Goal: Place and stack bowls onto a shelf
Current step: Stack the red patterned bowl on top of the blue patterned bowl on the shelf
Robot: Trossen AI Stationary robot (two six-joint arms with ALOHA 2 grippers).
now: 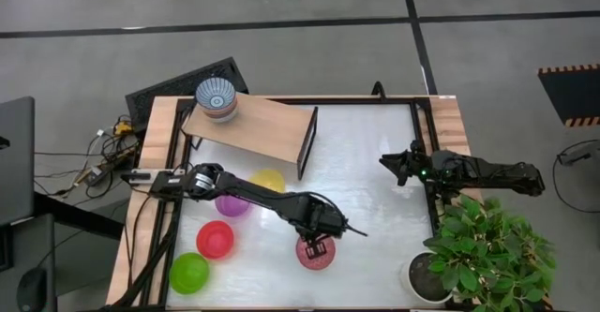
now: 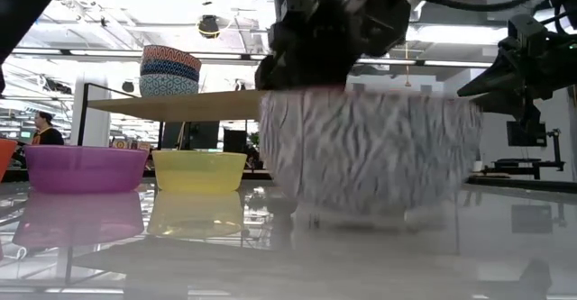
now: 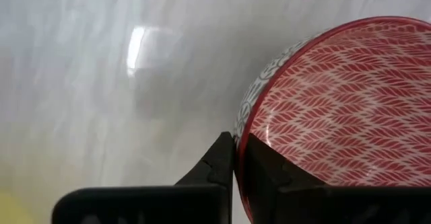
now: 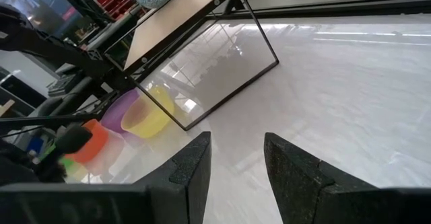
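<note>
My left gripper (image 1: 319, 242) reaches out over the near middle of the table and is shut on a pink-red patterned bowl (image 1: 316, 252), whose outside is grey-white (image 2: 370, 151). Purple (image 1: 232, 203), yellow (image 1: 268, 180), red (image 1: 214, 240) and green (image 1: 188, 273) bowls stand on the table to its left. A stack of patterned bowls (image 1: 216, 98) stands on the left end of the wooden shelf (image 1: 262, 127). My right gripper (image 1: 390, 161) waits open near the table's right edge, touching nothing. My left gripper pinches the pink-red bowl's rim (image 3: 240, 131), one finger (image 3: 266, 173) inside the bowl and one finger (image 3: 217, 167) outside it. The fingers come from above, pointing down. The bowl sits upright; whether its foot (image 2: 361, 212) rests on the table or hangs just above it, I cannot tell.
A potted plant (image 1: 478, 251) stands at the near right corner. The shelf's dark end panel (image 1: 307, 143) faces the open middle of the tabletop (image 1: 375, 209). Bare board remains on the shelf to the right of the stack. A person (image 2: 42, 129) shows far behind the table.
</note>
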